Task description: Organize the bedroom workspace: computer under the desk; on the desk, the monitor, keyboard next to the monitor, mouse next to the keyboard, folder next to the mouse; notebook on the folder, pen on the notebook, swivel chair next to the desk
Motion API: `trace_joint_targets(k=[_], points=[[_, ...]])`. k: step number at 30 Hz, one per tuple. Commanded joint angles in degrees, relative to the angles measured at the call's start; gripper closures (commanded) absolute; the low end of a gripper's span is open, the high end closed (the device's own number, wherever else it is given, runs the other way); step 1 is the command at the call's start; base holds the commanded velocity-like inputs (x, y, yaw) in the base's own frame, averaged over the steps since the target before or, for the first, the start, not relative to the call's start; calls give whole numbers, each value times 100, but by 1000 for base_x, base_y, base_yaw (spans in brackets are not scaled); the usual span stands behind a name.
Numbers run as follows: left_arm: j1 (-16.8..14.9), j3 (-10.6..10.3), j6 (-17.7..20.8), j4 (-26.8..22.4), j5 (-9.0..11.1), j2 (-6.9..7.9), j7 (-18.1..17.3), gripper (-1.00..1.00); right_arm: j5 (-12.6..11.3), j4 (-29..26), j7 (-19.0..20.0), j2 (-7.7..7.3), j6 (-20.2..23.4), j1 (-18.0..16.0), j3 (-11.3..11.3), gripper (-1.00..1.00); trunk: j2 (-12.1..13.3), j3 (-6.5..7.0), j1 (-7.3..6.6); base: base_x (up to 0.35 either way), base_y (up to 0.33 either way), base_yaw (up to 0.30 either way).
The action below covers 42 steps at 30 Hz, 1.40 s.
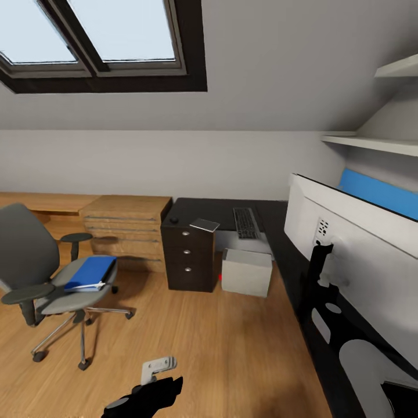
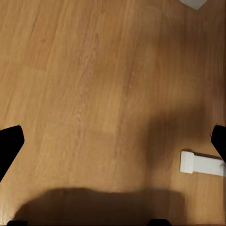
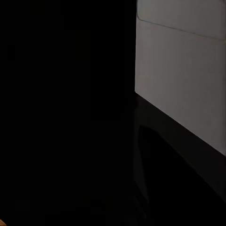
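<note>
The grey swivel chair (image 1: 35, 261) stands on the wood floor at the left, apart from the desk. A blue folder (image 1: 90, 271) lies on its seat. The dark desk (image 1: 302, 278) runs along the right and back. On it stands the white monitor (image 1: 360, 244), seen from behind. A black keyboard (image 1: 246, 222), a grey notebook (image 1: 204, 225) and a small black mouse (image 1: 173, 220) lie at the desk's far end. The white computer (image 1: 247, 271) sits on the floor under the desk. My left gripper (image 2: 113, 141) hangs open over bare floor. The right wrist view is dark, beside the monitor (image 3: 183, 70).
A dark drawer unit (image 1: 188, 258) stands under the desk's far end, with a wooden dresser (image 1: 125, 232) to its left. Shelves (image 1: 371, 142) hang on the right wall. A small white bar (image 2: 202, 164) lies on the floor by my left gripper. Open floor lies between chair and desk.
</note>
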Motion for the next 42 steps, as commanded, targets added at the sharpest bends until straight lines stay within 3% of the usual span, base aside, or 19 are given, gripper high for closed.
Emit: trace_joint_targets(k=[1,21,35,42], points=[[-7,-11,2,-11,42,6,49,-100,-88,129,-17,-2,-30,-2,-3,100,-4,-7,-2,-294,-192,-32],[-6,-11,-2,-15,36,6,66,-100,-68,138,-11,-2,-30,-2,0,100,-4,-6,-2,-241,-244,-3],[-5,-4,2,-15,47,6,44,-100,-62,138,-13,6,-30,-2,4,100,-4,-6,-2,-17,-60,0],[-4,-5,2,-13,43,6,49,-100,-62,138,-2,7,-30,-2,5,100,-4,-6,-2,181,0,0]])
